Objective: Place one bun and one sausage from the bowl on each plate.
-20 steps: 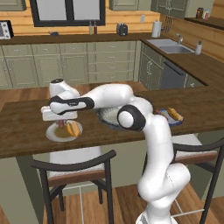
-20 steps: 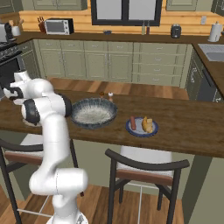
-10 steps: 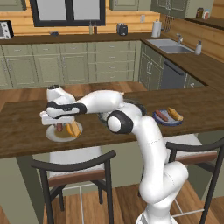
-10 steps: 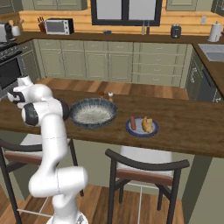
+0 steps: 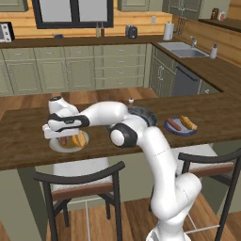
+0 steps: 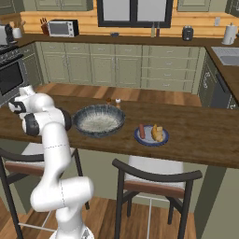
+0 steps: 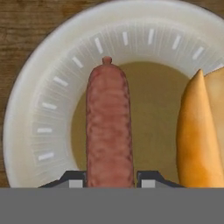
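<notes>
My gripper [image 7: 109,180] hangs just over the left plate [image 7: 41,109], shut on a reddish-brown sausage [image 7: 109,131] that lies lengthwise between the two dark fingertips [image 7: 72,179]. A golden bun [image 7: 201,135] lies on the same plate beside the sausage. From the left base view the gripper [image 5: 62,137] sits low over this plate [image 5: 56,147], with the bun [image 5: 79,139] next to it. The dark blue-grey bowl [image 6: 99,120] stands mid-counter, its pale inside bare. To the bowl's right, a second plate [image 6: 150,140] carries a sausage [image 6: 142,130] and a bun [image 6: 157,133].
The wooden counter [image 5: 207,113] runs across both base views, and the arm stretches over it to the left. Two dark-framed stools [image 5: 80,181] stand tucked against its near edge. A small shaker [image 6: 118,101] stands behind the bowl.
The hand has sunk a little lower over the left plate. The sausage stays between the fingers.
</notes>
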Controlling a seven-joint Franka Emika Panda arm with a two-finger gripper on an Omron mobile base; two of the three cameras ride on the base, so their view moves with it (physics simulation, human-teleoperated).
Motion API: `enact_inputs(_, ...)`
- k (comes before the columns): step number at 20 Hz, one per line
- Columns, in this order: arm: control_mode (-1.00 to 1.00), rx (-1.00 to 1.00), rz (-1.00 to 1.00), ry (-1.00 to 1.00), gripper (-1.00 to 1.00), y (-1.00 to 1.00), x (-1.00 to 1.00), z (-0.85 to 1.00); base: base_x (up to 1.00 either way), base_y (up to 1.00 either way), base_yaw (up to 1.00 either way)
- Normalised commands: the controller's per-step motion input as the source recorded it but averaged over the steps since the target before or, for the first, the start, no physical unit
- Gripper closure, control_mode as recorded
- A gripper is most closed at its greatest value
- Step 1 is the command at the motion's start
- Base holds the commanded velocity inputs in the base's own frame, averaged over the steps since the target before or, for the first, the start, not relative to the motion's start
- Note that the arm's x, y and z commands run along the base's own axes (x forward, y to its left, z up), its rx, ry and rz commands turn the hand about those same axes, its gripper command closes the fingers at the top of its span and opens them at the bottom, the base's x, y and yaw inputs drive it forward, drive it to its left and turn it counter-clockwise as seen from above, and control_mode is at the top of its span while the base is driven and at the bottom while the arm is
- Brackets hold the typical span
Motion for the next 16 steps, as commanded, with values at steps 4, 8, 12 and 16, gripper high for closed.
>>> enact_inputs(4, -1.0, 0.0, 0.0, 0.0, -1.0, 0.0, 0.0, 0.0, 0.0, 0.0, 0.0)
enact_inputs(8, -1.0, 0.0, 0.0, 0.0, -1.0, 0.0, 0.0, 0.0, 0.0, 0.0, 0.0)
enact_inputs(12, -1.0, 0.0, 0.0, 0.0, -1.0, 0.0, 0.0, 0.0, 0.0, 0.0, 0.0)
enact_inputs(16, -1.0, 0.0, 0.0, 0.0, -1.0, -0.02, 0.0, 0.05, 0.0, 0.0, 0.0)
